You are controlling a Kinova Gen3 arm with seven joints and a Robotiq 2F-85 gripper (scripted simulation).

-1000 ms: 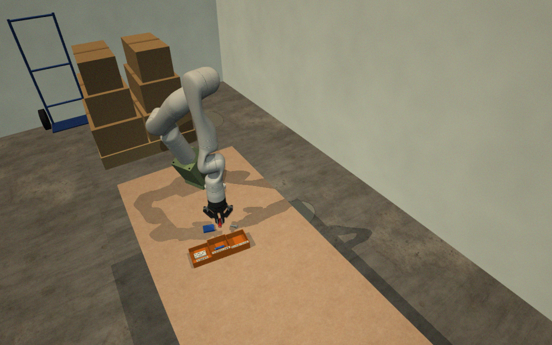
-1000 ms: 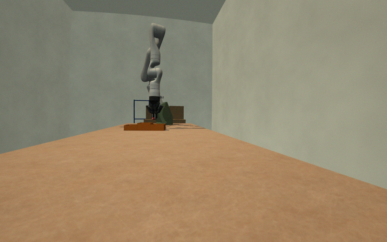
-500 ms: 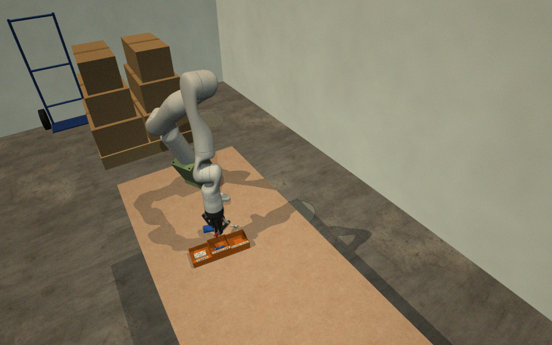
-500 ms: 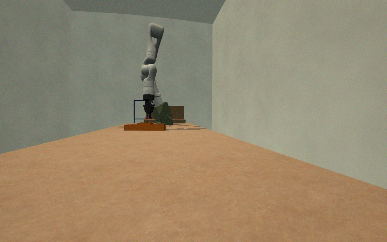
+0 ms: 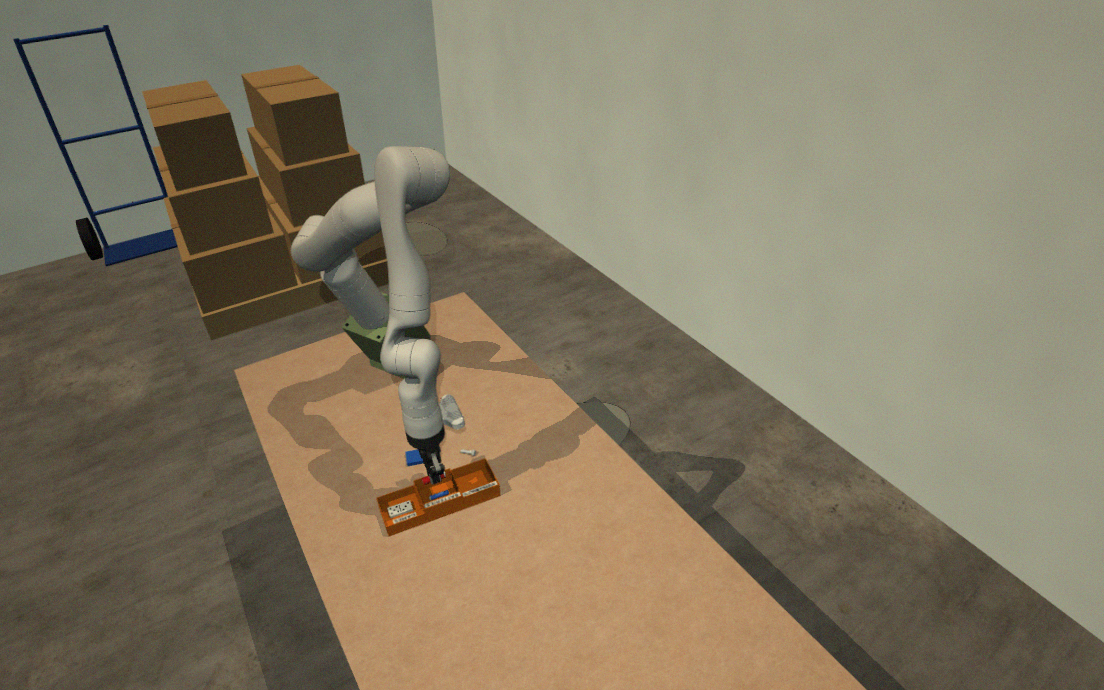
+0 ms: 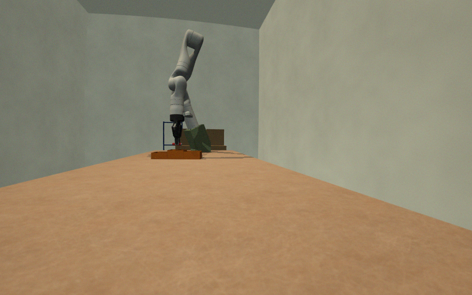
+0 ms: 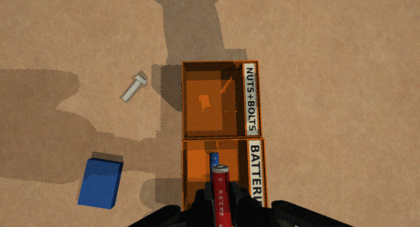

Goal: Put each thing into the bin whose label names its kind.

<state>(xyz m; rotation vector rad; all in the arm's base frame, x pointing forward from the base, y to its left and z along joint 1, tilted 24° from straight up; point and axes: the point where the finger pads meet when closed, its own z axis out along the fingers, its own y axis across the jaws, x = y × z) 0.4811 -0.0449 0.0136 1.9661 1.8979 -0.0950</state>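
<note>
- Spotted white card (image 5: pixel 399 508): in the bin (image 5: pixel 406 526) (image 6: pixel 159 155) left of the batteries bin (image 5: pixel 445 510) (image 6: pixel 176 155) (image 7: pixel 184 166).
- Blue box (image 5: pixel 413 457) (image 7: pixel 100 184): on the table behind the batteries bin.
- Gripper (image 5: pixel 434 480) (image 6: pixel 177 143) (image 7: pixel 220 194): pinching the red 1.5V battery (image 5: pixel 426 480) (image 6: pixel 174 143) (image 7: pixel 221 197) above the batteries bin.
- Blue battery (image 5: pixel 439 494) (image 7: pixel 214 159): inside it.
- Bolt (image 5: pixel 468 451) (image 7: pixel 133 88): behind, rightward, on the table.
- Nuts+bolts bin (image 5: pixel 482 492) (image 6: pixel 193 155) (image 7: pixel 184 100): adjoining right.

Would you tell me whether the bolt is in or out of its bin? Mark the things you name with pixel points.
Out: the bolt (image 5: pixel 468 451) (image 7: pixel 133 88) lies on the table, beside the bins (image 5: pixel 445 510) (image 6: pixel 176 155) (image 7: pixel 182 104).
</note>
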